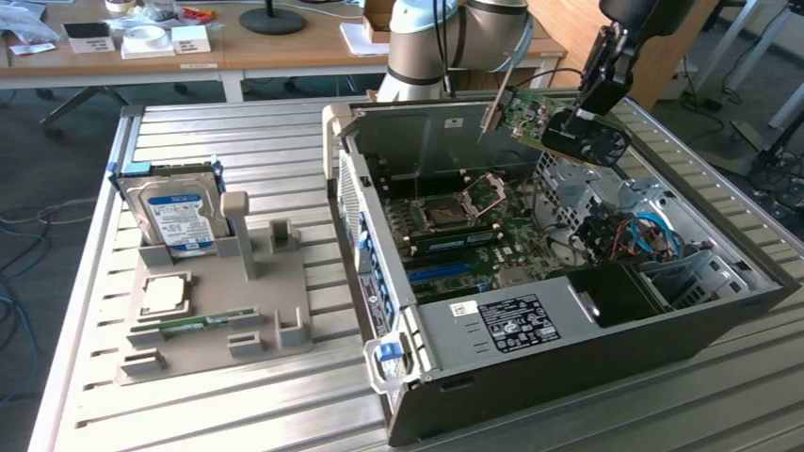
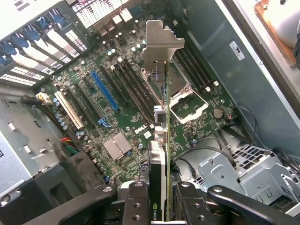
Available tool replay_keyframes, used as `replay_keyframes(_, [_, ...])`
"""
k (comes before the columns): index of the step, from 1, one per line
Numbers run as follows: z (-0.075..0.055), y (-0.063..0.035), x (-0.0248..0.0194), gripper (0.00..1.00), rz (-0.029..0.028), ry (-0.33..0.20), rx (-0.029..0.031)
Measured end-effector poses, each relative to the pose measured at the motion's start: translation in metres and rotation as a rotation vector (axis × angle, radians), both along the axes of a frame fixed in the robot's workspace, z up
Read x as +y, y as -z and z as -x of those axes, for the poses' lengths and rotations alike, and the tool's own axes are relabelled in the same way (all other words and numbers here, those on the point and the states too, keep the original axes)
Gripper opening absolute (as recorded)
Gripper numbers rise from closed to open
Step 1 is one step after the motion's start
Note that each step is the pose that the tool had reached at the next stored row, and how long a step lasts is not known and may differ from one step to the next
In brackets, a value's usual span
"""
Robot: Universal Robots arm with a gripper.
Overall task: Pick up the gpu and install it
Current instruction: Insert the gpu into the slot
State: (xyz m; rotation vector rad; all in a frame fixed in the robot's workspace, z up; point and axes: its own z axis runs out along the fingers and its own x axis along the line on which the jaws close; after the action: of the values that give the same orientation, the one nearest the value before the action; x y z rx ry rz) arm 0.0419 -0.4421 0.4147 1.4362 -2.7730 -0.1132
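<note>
Holding the gpu [image 1: 528,115] in the air above the open case [image 1: 540,377]. Gripper [image 1: 585,113] is clamped on it, with fingers [image 2: 138,204] flat against both faces and the card edge-on between them (wrist view shows this clearly).

Exterior view, clock centred on the case:
- gpu is at 12 o'clock, over the far rim, tilted and clear of the motherboard [image 1: 472,240]. Not seated.
- Gripper is on the card's 3 o'clock end. The silvery bracket [image 1: 491,113] is on its 9 o'clock end, hanging down.
- CPU socket [image 1: 484,193] is at 7 o'clock from the card, well below it.
- Arm [image 1: 440,38] comes in from 1 o'clock.

Wrist view: the bracket juts out at the card's far end. The socket is just beside the card's line, and the blue slot [image 2: 104,91] is well apart on the other side.

At 9 o'clock from the case a grey fixture [image 1: 289,292] sits on the slatted table [image 1: 226,405]. The hard drive [image 1: 176,212] stands upright at its 11 o'clock corner, and the memory stick [image 1: 188,325] lies flat near 7 o'clock.
</note>
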Motion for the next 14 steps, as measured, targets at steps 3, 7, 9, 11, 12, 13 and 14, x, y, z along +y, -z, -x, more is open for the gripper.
replay_keyframes(3, [0.0, 0.0, 0.0, 0.26, 0.0, 0.0, 0.0])
replay_keyframes(7, [0.0, 0.0, 0.0, 0.26, 0.0, 0.0, 0.0])
replay_keyframes(9, [0.0, 0.0, 0.0, 0.26, 0.0, -0.006, 0.0])
replay_keyframes(11, [0.0, 0.0001, 0.0, 0.26, -0.0001, -0.024, 0.0])
replay_keyframes(12, [0.0, 0.0001, 0.0, 0.26, 0.0, -0.035, 0.0])
replay_keyframes(13, [0.0, 0.0001, 0.0, 0.26, -0.0001, -0.048, 0.0])
replay_keyframes(14, [0.0, 0.0001, 0.0, 0.26, 0.0, -0.061, 0.0])
